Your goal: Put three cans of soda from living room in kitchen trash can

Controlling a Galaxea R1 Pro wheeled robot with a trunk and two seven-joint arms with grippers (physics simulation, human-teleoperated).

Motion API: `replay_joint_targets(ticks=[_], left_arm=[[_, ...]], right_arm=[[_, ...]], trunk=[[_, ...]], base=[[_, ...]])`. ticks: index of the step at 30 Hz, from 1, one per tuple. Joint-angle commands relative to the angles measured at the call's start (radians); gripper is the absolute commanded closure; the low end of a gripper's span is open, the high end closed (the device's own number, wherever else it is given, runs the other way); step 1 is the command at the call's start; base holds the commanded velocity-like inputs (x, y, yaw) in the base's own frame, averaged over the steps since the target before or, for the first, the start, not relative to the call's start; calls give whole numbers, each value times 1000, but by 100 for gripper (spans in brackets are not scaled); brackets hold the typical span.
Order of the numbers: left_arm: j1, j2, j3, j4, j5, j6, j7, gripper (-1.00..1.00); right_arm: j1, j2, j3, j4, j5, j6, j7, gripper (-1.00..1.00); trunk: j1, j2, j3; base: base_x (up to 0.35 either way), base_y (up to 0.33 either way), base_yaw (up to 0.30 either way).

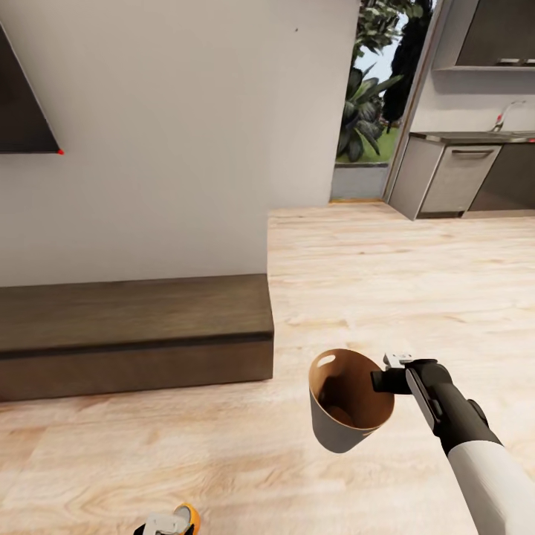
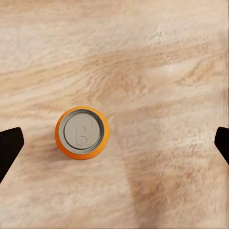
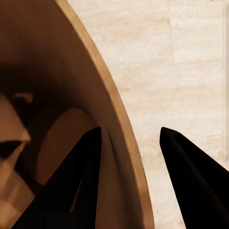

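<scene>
One pincer (image 1: 388, 381) astride the trash can (image 1: 338, 435) rim, arm outstretched.

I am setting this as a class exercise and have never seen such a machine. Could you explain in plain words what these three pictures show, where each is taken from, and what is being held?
These are simulator pictures from a two-armed wheeled robot. The head view looks down from its head over a light wood floor, with a low dark bench by a white wall and kitchen cabinets beyond. The right gripper grips the rim of the trash can, a pale bucket, brown inside; in the right wrist view one finger sits inside the trash can wall and one outside. The left wrist view looks straight down at an orange soda can standing on the floor, between the open left gripper's fingertips but untouched.
</scene>
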Motion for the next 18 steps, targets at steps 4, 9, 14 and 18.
replay_joint_targets(ticks=[4, 9, 14, 18], left_arm=[[0, 1, -17, 0, 1, 0, 0, -100], [0, 1, -22, 0, 2, 1, 0, -100], [0, 1, -21, 0, 3, 1, 1, -100], [0, 1, -18, 0, 4, 2, 1, -100]], right_arm=[[1, 0, 0, -1, -18, 2, -1, 100], [1, 1, 0, -1, -18, 2, -1, 100], [1, 1, 0, -1, -18, 1, -2, 100], [1, 1, 0, -1, -18, 1, -2, 100]], trunk=[[0, 0, 0], [0, 0, 0], [0, 0, 0], [0, 0, 0]], base=[[64, -50, 0], [19, -15, 0], [4, 41, 0], [10, 209, 0]])
